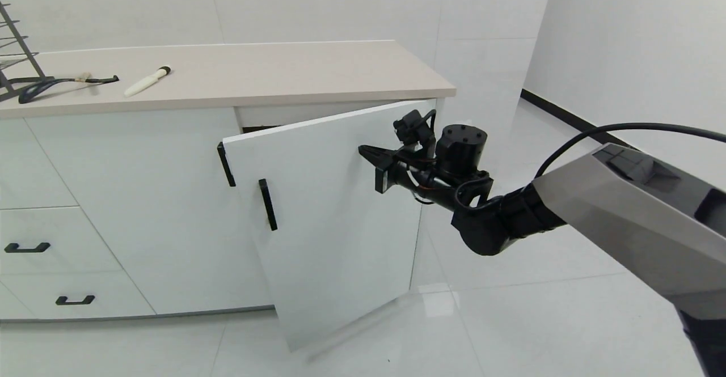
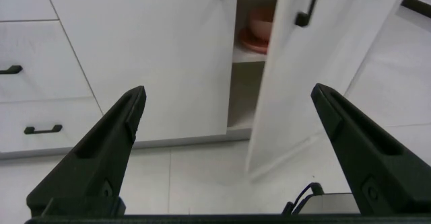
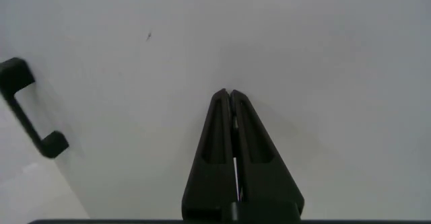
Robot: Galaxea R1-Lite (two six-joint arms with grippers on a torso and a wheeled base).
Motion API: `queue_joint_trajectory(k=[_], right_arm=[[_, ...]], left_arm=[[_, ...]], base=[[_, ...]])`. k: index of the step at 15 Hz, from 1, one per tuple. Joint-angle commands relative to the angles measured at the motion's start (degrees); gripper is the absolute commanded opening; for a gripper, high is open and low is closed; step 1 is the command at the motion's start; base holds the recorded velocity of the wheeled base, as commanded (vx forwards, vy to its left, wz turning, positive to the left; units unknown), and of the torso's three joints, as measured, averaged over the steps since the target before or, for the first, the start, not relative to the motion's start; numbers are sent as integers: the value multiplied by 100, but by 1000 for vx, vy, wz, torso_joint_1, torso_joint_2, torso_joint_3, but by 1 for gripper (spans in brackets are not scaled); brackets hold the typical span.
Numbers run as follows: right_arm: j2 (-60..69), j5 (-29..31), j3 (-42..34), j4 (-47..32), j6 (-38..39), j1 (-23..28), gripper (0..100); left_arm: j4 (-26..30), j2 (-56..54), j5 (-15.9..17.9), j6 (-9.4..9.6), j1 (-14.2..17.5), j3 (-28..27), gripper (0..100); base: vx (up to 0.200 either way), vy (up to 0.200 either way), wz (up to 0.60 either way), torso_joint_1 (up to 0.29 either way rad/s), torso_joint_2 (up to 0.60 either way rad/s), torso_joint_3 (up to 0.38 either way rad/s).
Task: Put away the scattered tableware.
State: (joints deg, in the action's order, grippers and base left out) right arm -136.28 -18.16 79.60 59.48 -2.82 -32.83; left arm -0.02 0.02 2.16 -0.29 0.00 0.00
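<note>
Right tool point(image 3: 229, 95), tips pressed together, close against the smooth white cabinet door point(image 1: 334, 212).
Left tool point(image 2: 229, 99) spread apart; pink bowls point(image 2: 259, 27) sit half hidden behind the door; a white-handled utensil point(image 1: 146, 81) and a dark, indistinct one point(image 1: 57, 84) lie on the matte worktop point(image 1: 272, 73).

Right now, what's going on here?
The right tool, shut, is at the outer face of the half-open cabinet door; contact is unclear. The left tool hangs open and empty. Pink dishes sit inside behind the door. A white-handled utensil and a black utensil lie on the countertop.
</note>
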Motion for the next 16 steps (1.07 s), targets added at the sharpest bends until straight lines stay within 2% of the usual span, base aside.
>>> queue_joint_trajectory(k=[1,3,4,5,7,9,11,12,14,15,16], right_arm=[[-153,-3,90,152,27,-22,0],[-127,-12,-24,354,71,-48,0],[392,-21,-991,600,106,-180,0],[602,-29,-1325,653,106,-198,0],[1956,-47,-3425,1136,106,-294,0],[3134,-47,-4709,1382,123,-180,0],[4856,-56,-5895,1365,123,136,0],[5832,-56,-6361,1303,123,497,0],[7309,-47,-6739,987,123,1420,0],[8214,-29,-6862,574,123,2202,0],[9075,-38,-6906,82,132,2773,0]], left_arm=[[2,-2,4,3,0,0,100],[2,-2,4,-6,0,0,100],[2,-2,4,-6,0,0,100],[2,-2,-5,-6,0,0,100],[-6,-2,-5,-6,0,0,100],[2,-2,-5,-6,0,0,100],[2,-2,-5,-6,0,0,100],[-6,-2,-5,3,0,0,100],[-6,-2,-5,3,0,0,100],[2,-2,-5,12,0,0,100],[2,-2,-5,12,0,0,100]], base=[[0,0,0,0,0,0],[0,0,0,0,0,0],[0,0,0,0,0,0],[0,0,0,0,0,0],[0,0,0,0,0,0],[0,0,0,0,0,0],[0,0,0,0,0,0],[0,0,0,0,0,0],[0,0,0,0,0,0],[0,0,0,0,0,0],[0,0,0,0,0,0]])
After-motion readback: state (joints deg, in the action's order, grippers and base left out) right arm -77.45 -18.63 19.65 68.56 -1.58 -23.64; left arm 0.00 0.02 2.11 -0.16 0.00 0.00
